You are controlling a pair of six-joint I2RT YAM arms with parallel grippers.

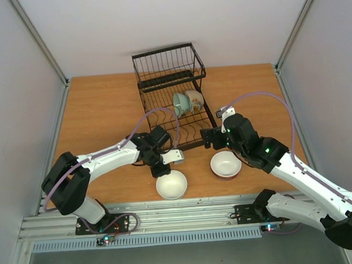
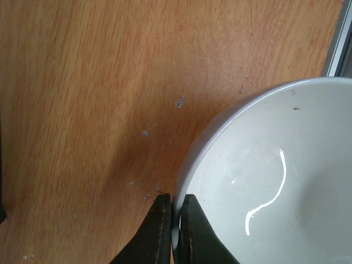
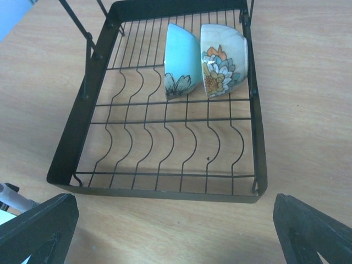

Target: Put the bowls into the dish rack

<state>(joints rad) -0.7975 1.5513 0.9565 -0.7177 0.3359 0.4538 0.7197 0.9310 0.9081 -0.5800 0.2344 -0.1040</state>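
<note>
The black wire dish rack (image 1: 162, 103) stands at the table's middle back. A pale green bowl (image 1: 179, 104) and a cream flowered bowl (image 1: 195, 99) stand on edge in it, side by side. They also show in the right wrist view, green (image 3: 181, 58) and cream (image 3: 223, 60). My left gripper (image 1: 165, 171) is shut on the rim of a white bowl (image 1: 171, 185) near the front edge, one finger (image 2: 157, 231) outside and one inside the bowl (image 2: 275, 165). A white bowl (image 1: 226, 165), reddish-brown outside, sits upright to its right. My right gripper (image 1: 210, 137) is open and empty, just in front of the rack's near rim (image 3: 165, 193).
The rack's taller basket section (image 1: 168, 63) is at its far end. The metal rail (image 1: 188, 213) runs along the table's front edge, close to the white bowl. Side walls close in the table on the left and right.
</note>
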